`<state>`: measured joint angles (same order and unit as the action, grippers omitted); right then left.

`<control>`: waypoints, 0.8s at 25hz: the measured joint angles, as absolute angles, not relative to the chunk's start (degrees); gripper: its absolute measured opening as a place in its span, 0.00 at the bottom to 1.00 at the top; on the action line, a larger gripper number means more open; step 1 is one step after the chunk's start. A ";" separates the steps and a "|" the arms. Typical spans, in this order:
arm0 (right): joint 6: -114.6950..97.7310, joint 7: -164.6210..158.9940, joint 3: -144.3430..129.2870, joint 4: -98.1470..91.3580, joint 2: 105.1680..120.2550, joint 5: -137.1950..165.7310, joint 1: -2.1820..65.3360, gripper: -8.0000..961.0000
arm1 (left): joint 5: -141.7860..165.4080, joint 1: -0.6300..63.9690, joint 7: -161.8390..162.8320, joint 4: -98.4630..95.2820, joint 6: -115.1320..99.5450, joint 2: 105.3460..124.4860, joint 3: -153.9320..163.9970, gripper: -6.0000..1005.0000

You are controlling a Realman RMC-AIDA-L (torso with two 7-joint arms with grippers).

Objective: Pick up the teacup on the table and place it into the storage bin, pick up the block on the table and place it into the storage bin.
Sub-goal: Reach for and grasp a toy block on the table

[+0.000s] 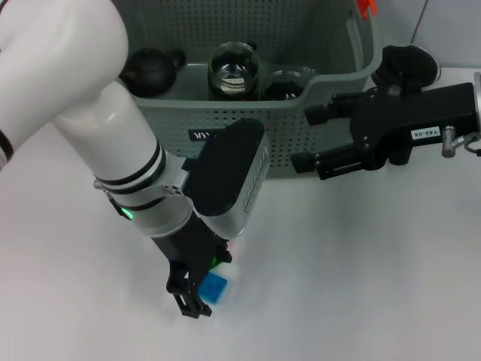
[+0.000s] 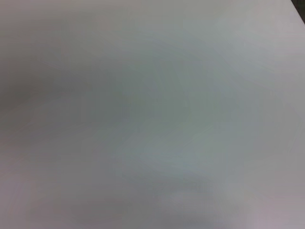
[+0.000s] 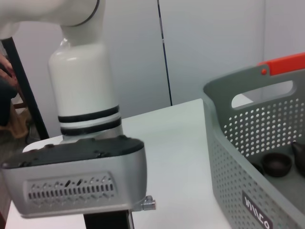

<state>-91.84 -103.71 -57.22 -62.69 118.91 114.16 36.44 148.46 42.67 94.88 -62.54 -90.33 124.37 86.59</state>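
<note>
Our left claw (image 1: 197,295) is down on the counter (image 1: 353,286), fingers straddling the block (image 1: 213,287); whether they pinch it, we cannot tell. The bin (image 1: 331,105) lies beyond, where our right claw (image 1: 316,139) hovers, spread.

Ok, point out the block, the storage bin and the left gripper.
block (image 1: 213,288): head view, on its blue top face.
storage bin (image 1: 301,124): head view, on its perforated front wall.
left gripper (image 1: 197,295): head view, between the fingertips, at the block.
</note>
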 joint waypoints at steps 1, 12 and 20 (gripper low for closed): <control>-91.83 -103.71 -57.03 -62.66 118.91 114.16 36.55 0.96 | 148.47 42.69 94.89 -62.57 -90.28 124.37 86.91 0.85; -91.84 -103.62 -56.33 -62.49 119.20 114.09 36.81 0.96 | 149.41 42.73 95.14 -62.52 -87.88 124.54 91.28 0.84; -91.64 -103.57 -56.33 -62.49 119.27 114.08 36.83 0.96 | 150.74 42.72 95.82 -62.36 -87.21 124.54 93.13 0.69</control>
